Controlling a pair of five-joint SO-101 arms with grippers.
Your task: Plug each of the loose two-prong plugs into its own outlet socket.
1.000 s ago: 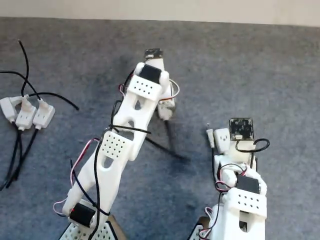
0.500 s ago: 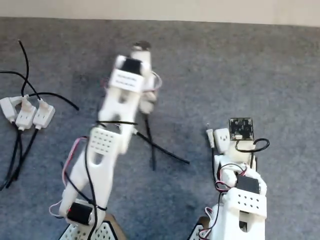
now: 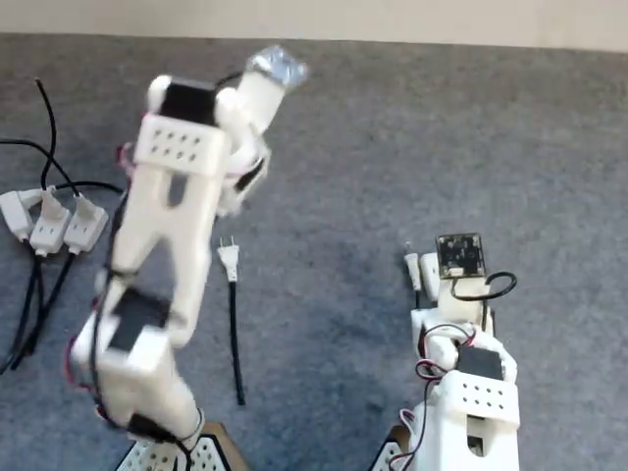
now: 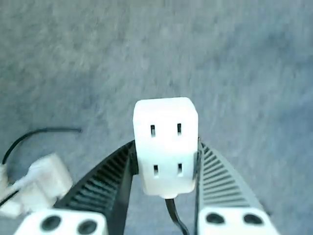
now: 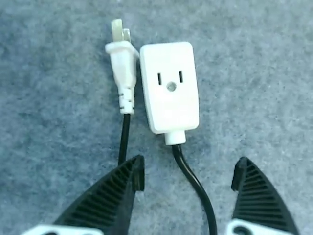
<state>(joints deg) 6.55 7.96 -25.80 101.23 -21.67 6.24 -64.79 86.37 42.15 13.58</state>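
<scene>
The left fingers (image 4: pixel 110 178) are clamping a white moulded socket block (image 4: pixel 165 142) by its smooth sides, holding it up off the grey, felt-like table (image 3: pixel 442 128) with its slotted face turned outward. I'd guess that is so a plug can be pushed straight in, while a loose two-prong plug (image 3: pixel 228 257) is lying flat on the table near that arm, trailing a stiff black cord (image 3: pixel 235 343). The right fingers (image 5: pixel 117 188) are hanging open and empty over a second socket (image 5: pixel 168 93), a glossy rounded rectangle lying just beside another small white plug (image 5: pixel 121 58) with bare metal prongs, probably ready to take one.
</scene>
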